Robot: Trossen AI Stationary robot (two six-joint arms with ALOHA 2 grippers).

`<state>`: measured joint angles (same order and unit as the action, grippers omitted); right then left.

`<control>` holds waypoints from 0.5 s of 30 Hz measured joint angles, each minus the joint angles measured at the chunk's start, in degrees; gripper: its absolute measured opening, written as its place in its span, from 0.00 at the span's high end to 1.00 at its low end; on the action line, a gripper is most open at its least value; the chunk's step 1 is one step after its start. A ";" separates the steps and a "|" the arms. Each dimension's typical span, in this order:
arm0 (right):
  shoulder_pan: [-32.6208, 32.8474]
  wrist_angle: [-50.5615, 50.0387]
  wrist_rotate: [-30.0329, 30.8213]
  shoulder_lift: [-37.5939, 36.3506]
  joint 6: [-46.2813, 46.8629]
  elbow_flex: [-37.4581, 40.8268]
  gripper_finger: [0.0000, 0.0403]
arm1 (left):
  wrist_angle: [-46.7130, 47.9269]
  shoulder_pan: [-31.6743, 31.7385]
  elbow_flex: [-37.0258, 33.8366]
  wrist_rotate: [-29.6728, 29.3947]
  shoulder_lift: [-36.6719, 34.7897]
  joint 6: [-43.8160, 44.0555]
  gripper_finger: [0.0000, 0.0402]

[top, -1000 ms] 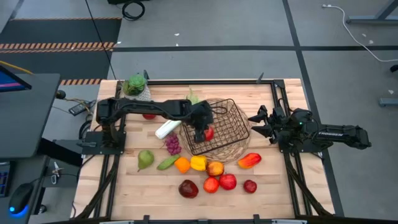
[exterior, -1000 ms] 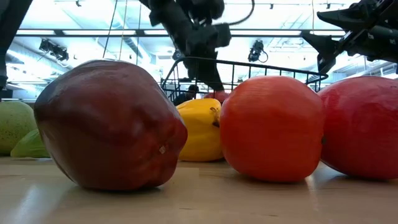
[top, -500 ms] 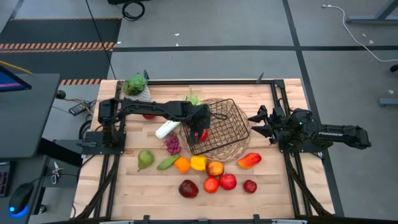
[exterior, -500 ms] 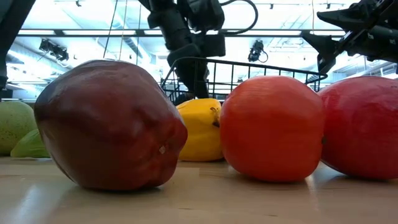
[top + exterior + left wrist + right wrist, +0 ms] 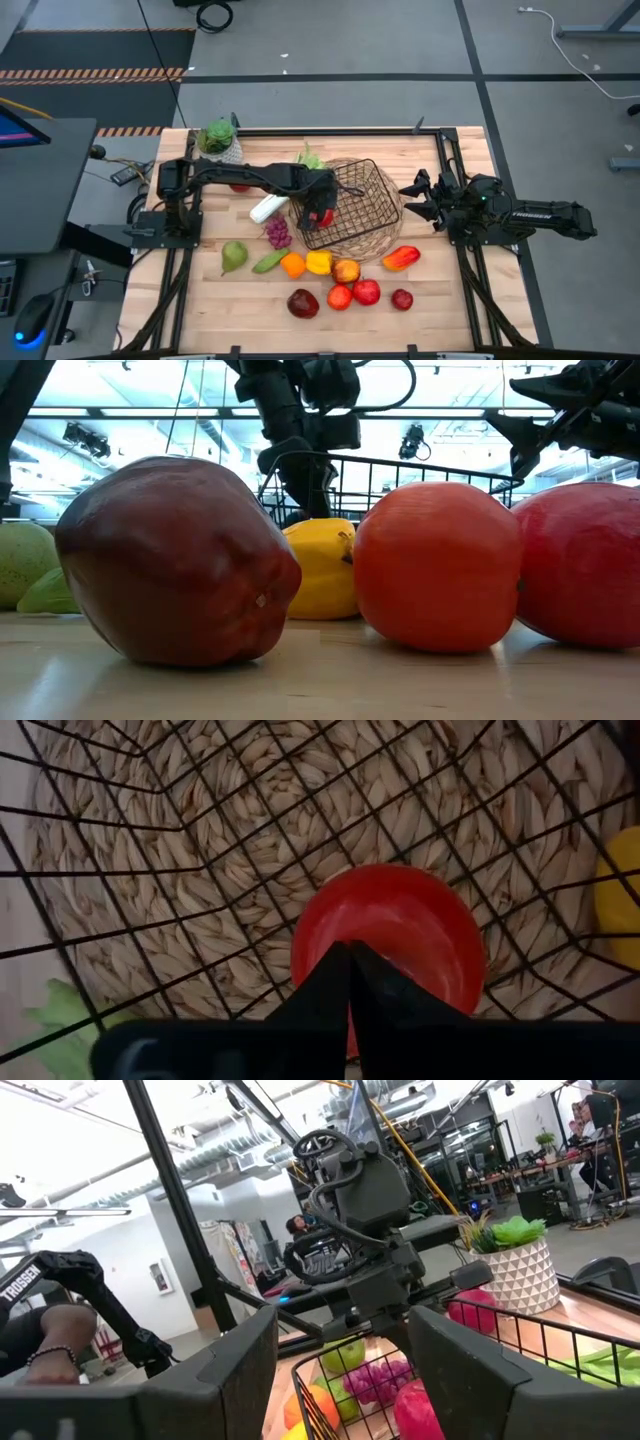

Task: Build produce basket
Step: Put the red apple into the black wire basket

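Basket of dark wire mesh with round woven wicker base [image 5: 352,207] sits mid-table; left gripper [image 5: 318,212] reaches inside, fingers pressed together, tips touching a glossy red round fruit [image 5: 390,945] on the wicker; right gripper [image 5: 412,200] waits beside the basket, jaws spread, empty.

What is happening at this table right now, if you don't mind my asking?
The robot is filling a wire basket with produce. The left claw is shut and reaches down inside the basket over a red fruit on its wicker base. It is not holding the fruit. The right claw waits in the air beside the basket. Most produce, including a pear and grapes, lies on the table.
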<state>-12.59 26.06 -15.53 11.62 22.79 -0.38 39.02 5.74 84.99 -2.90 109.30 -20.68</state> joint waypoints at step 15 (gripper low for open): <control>0.00 0.00 -0.44 0.07 0.00 0.00 0.43 | 5.36 0.04 -0.13 -2.66 -2.16 3.32 0.84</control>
<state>-12.59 26.06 -15.97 11.68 22.79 -0.38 44.38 5.78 84.86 -5.56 107.13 -17.36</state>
